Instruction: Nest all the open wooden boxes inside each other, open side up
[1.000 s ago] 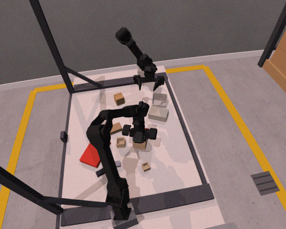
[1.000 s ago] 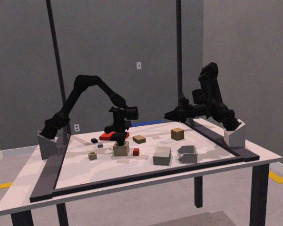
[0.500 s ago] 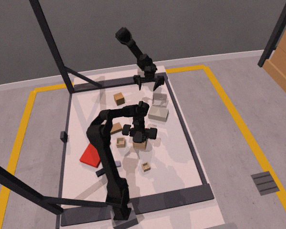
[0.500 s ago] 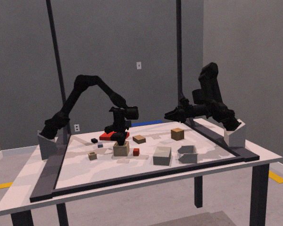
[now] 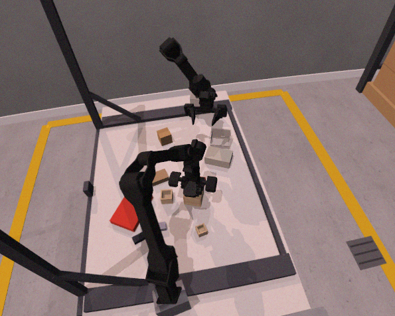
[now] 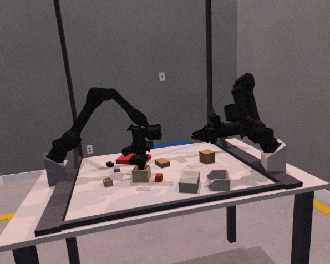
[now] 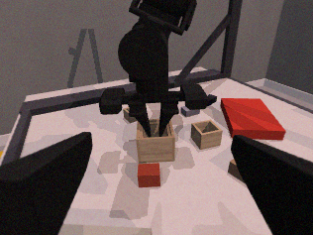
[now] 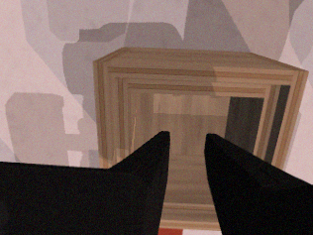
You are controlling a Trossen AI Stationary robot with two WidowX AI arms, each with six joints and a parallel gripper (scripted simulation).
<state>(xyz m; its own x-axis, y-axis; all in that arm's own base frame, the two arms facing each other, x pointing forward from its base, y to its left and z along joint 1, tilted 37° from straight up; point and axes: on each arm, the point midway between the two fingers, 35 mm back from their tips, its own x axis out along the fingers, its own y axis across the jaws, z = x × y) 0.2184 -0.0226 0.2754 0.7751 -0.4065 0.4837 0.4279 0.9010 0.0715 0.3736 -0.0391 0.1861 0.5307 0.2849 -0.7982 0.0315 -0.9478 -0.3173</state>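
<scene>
A large wooden box (image 5: pixel 192 200) (image 6: pixel 141 175) (image 7: pixel 156 149) (image 8: pixel 183 62) stands upright, open side up. Other box rims show nested inside it. A medium open wooden box (image 5: pixel 166 201) (image 7: pixel 208 141) stands upright beside it. A smaller open box (image 5: pixel 201 234) (image 6: pixel 108 184) stands apart, upright, partly hidden in the left wrist view. My right gripper (image 8: pixel 186 141) (image 7: pixel 155 136) points down into the nested boxes. Its fingers stand a little apart with nothing seen between them. My left gripper (image 5: pixel 203 123) is wide open and empty, high beyond the clear bin.
A red cube (image 6: pixel 158 177) (image 7: pixel 149 176) stands close to the large box. A grey box (image 5: pixel 218 157) (image 6: pixel 189 184) and a clear bin (image 6: pixel 219 186) lie near one side edge. A brown block (image 5: pixel 164 136) (image 6: pixel 207 157), a flat brown block (image 6: pixel 162 162) and a red slab (image 5: pixel 124 217) (image 7: pixel 253 118) are also there.
</scene>
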